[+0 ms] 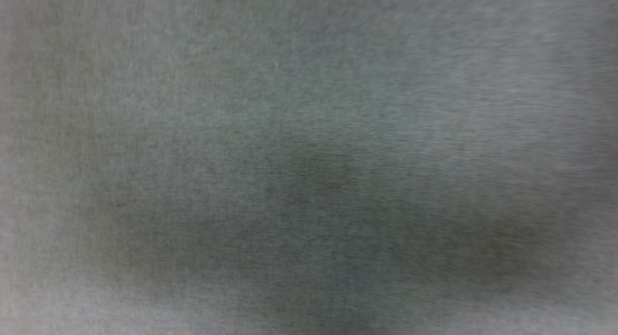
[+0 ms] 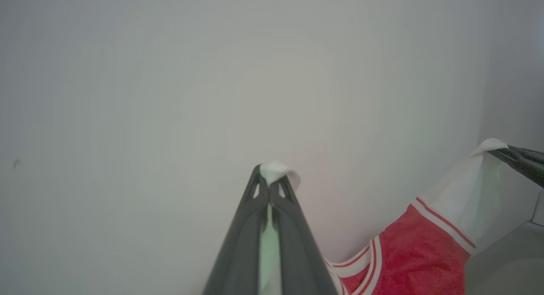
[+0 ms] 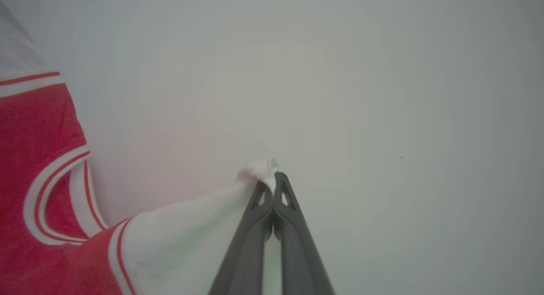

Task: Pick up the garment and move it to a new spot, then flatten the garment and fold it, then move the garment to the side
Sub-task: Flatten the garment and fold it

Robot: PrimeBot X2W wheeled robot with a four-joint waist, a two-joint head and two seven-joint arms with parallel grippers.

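Note:
The garment [image 2: 408, 261] is a red shirt with white sleeves and red-white striped trim. My left gripper [image 2: 269, 182] is shut on the tip of one white sleeve, which pokes out past the fingertips. At the right edge of the left wrist view, the right gripper [image 2: 501, 152] pinches the other white sleeve, with the red body hanging between the two. In the right wrist view my right gripper [image 3: 273, 180] is shut on a white sleeve tip, and the garment [image 3: 38, 167] with its striped collar stretches off to the left.
The head view is a blurred grey surface [image 1: 309, 161] with darker patches low down. A pale grey surface [image 2: 170, 95] lies beyond both grippers, and a light edge [image 2: 537, 214] shows at the lower right of the left wrist view.

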